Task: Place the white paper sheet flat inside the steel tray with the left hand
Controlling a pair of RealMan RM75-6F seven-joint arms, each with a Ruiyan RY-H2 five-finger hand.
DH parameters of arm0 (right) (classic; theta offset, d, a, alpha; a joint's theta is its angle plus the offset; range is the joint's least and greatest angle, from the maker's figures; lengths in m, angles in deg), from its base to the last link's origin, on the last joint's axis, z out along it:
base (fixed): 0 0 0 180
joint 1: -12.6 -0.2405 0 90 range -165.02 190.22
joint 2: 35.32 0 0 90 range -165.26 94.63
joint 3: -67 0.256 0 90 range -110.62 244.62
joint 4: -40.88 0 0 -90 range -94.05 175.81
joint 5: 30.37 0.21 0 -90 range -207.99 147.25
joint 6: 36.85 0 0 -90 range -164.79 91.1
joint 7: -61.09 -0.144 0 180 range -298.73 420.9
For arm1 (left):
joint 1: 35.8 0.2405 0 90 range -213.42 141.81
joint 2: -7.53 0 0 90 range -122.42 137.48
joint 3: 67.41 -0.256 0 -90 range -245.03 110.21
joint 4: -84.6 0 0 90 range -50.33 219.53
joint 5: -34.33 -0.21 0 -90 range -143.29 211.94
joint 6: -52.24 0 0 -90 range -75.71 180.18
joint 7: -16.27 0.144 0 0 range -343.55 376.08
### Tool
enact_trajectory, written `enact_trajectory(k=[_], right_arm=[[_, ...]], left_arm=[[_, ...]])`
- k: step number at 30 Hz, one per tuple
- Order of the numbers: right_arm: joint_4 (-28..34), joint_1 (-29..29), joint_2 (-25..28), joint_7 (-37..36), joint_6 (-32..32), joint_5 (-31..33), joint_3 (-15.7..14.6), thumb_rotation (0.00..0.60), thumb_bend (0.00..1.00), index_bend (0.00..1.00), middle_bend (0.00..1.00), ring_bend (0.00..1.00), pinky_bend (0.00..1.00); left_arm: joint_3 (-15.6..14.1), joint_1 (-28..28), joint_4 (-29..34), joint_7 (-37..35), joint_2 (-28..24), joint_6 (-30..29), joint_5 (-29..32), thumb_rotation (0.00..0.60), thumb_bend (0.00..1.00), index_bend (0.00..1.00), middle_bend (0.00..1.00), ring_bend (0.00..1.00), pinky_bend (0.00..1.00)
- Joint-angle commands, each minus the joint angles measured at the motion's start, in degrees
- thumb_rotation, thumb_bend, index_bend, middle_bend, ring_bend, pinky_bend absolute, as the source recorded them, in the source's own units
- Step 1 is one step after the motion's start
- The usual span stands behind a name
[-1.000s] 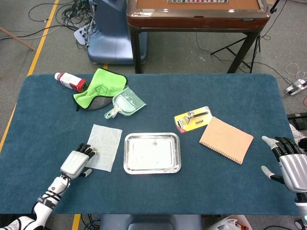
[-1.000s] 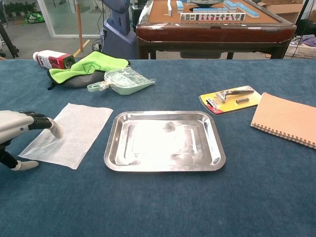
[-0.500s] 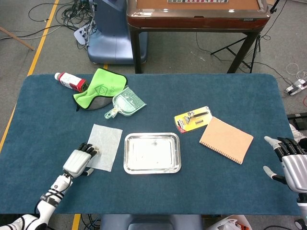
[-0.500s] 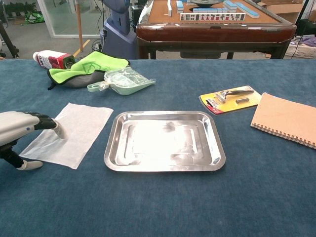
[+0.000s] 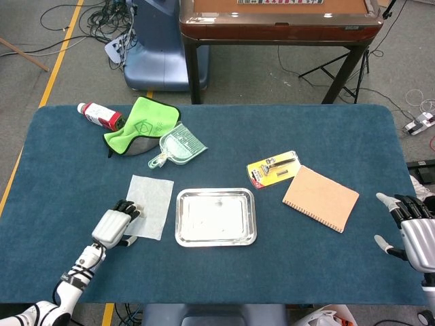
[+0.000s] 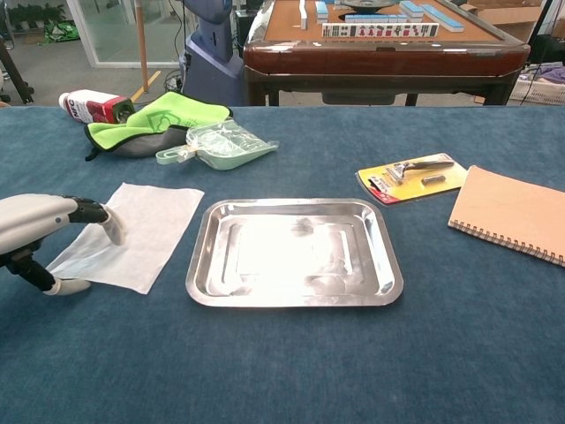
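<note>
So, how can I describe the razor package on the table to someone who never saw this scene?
Start from the steel tray in the middle of the blue table and look to the far right of it, toward the tan spiral notebook. The razor package lies touching the notebook's far left corner. It is the only bright yellow card, with a metal razor fixed on it.

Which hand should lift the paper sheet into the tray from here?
Left. The left hand already rests on the near left corner of the white paper sheet, right beside the steel tray. The right hand hovers open at the right table edge, to the right of the notebook.
</note>
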Motion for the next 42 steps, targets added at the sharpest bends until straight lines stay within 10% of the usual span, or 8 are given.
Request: enact_trajectory(k=[1, 26, 42], right_arm=[[-0.06, -0.10, -0.04, -0.05, -0.13, 0.02, 0.05, 0.600, 0.19, 0.17, 0.24, 0.14, 0.17], [-0.78, 0.00, -0.29, -0.77, -0.14, 0.20, 0.12, 0.600, 0.19, 0.17, 0.24, 0.14, 0.17], [0.28, 0.63, 0.07, 0.28, 0.81, -0.05, -0.04, 0.600, 0.19, 0.17, 0.24, 0.14, 0.17]], left_arm=[[0.11, -0.23, -0.97, -2.18, 0.52, -1.14, -1.08, 0.600, 0.22, 0.39, 0.21, 0.14, 0.09], [1.96, -2.62, -4.92, -12.02, 2.81, -6.19, -4.64, 0.600, 0.34, 0.66, 0.30, 0.24, 0.10], [8.40, -11.40, 4.98, -21.91, 0.12, -6.06, -8.26, 0.600, 0.34, 0.66, 0.37, 0.25, 0.13]])
